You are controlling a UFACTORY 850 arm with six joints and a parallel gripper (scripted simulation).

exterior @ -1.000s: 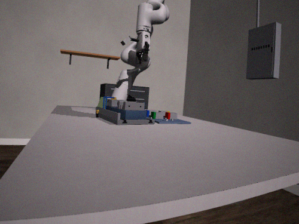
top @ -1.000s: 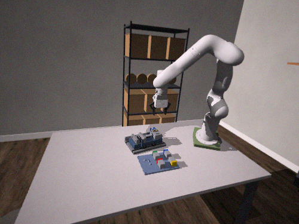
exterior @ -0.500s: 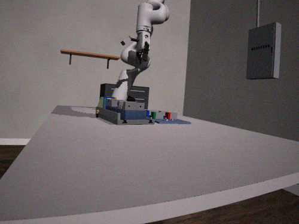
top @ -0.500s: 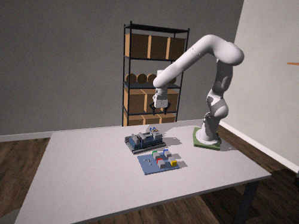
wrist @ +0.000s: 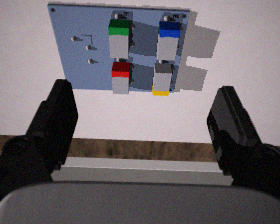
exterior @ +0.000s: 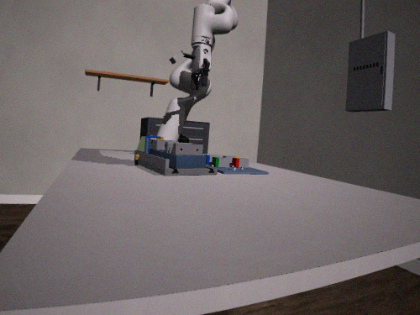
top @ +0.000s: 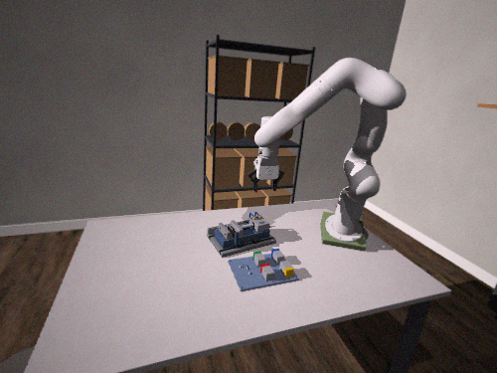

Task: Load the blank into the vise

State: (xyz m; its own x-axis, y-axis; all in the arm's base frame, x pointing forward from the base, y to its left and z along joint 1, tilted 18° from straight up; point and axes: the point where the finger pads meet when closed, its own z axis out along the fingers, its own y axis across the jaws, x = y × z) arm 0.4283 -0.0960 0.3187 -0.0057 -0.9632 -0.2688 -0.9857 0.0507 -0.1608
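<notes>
The blank with the yellow end (top: pixel 284 265) (wrist: pixel 162 78) lies on the blue infeed plate (top: pixel 244 281) (exterior: pixel 254 172) (wrist: pixel 62 30), its yellow end at the plate's edge, opposite to the other blanks' painted ends. The red-ended (top: pixel 267 273) (wrist: pixel 120 84), green-ended (top: pixel 259 260) (wrist: pixel 119 45) and blue-ended (top: pixel 278 256) (wrist: pixel 167 47) blanks lie there too. The vise (top: pixel 239 237) (exterior: pixel 189 161) stands beside the plate; its fixed jaw (top: pixel 225 231) (exterior: pixel 189 149) is opposite the hosed block (top: pixel 260 223). The work stop is too small to make out. My gripper (top: pixel 265 189) (exterior: pixel 199 84) (wrist: pixel 144 100) is open and empty, high above the vise.
The vise's raised grey plate (top: pixel 248 248) extends around its base. Small pins (wrist: pixel 88 48) stand on the infeed plate, some close to the blanks. Blue hoses (top: pixel 254 215) (exterior: pixel 147 144) rise at the hosed jaw. The arm's green base (top: pixel 325 234) is at the right in the top view.
</notes>
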